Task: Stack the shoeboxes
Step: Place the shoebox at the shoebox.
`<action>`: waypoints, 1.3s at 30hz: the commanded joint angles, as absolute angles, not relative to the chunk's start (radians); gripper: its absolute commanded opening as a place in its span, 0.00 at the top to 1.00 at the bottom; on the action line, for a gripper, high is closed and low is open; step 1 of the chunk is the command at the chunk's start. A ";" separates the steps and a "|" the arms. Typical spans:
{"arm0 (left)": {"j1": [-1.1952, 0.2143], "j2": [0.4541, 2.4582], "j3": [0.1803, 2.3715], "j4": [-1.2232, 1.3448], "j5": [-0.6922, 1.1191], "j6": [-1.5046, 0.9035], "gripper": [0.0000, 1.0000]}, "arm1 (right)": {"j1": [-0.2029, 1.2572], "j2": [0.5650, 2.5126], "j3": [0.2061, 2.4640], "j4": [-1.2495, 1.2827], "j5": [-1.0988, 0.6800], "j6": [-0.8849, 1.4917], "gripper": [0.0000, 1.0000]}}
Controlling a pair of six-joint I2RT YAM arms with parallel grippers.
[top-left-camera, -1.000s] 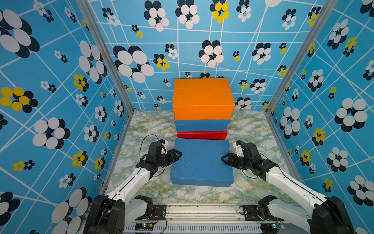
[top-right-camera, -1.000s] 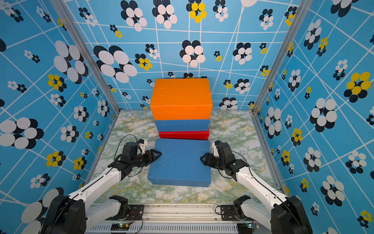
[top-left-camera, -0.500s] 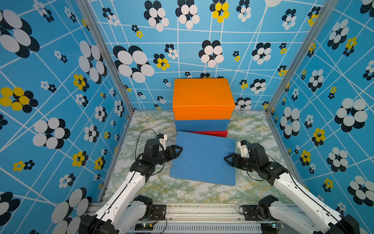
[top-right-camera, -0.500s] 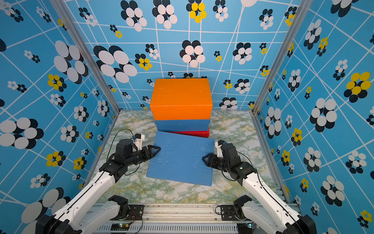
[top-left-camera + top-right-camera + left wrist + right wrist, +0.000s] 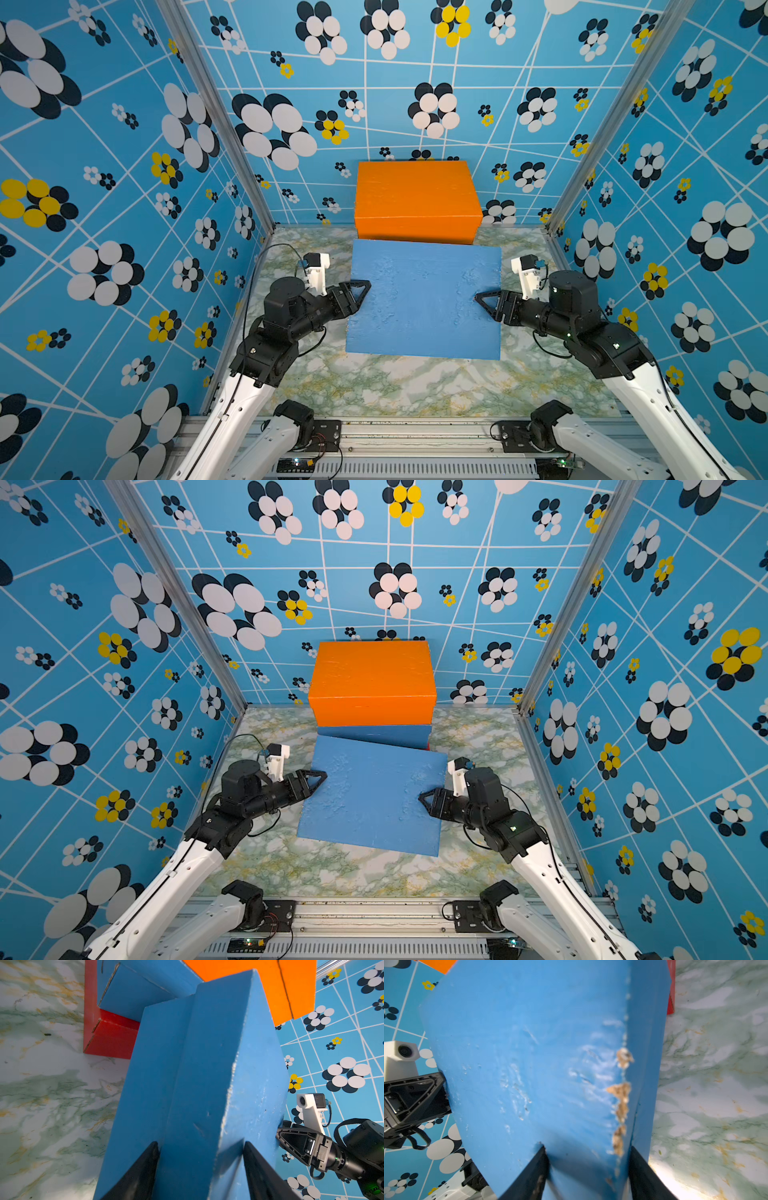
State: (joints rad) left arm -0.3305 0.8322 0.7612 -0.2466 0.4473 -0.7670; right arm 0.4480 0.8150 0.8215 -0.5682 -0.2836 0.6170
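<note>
On your marble table (image 5: 374, 386), the orange shoebox (image 5: 415, 199) tops the stacked blue shoebox (image 5: 374, 733) and red shoebox (image 5: 112, 1039) by the back wall; just before them hangs the tilted front blue shoebox (image 5: 424, 303), your left gripper (image 5: 363, 291) and right gripper (image 5: 482, 301) each pinching an opposite side edge

Floral blue walls (image 5: 104, 232) (green-veined marble floor (image 5: 374, 386))

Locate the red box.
The red box is bottom of the rear centre stack, under a blue box and the orange box, clearest in the left wrist view.
</note>
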 commanded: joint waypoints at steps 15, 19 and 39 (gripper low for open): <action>-0.395 0.762 0.962 -0.341 0.511 -0.738 0.36 | 0.466 0.846 1.136 -0.589 -0.423 0.517 0.41; -0.398 0.772 0.987 -0.321 0.501 -0.735 0.37 | 0.465 0.861 1.181 -0.603 -0.419 0.503 0.41; -0.421 0.873 1.177 -0.292 0.494 -0.684 0.38 | 0.466 0.973 1.379 -0.622 -0.428 0.447 0.41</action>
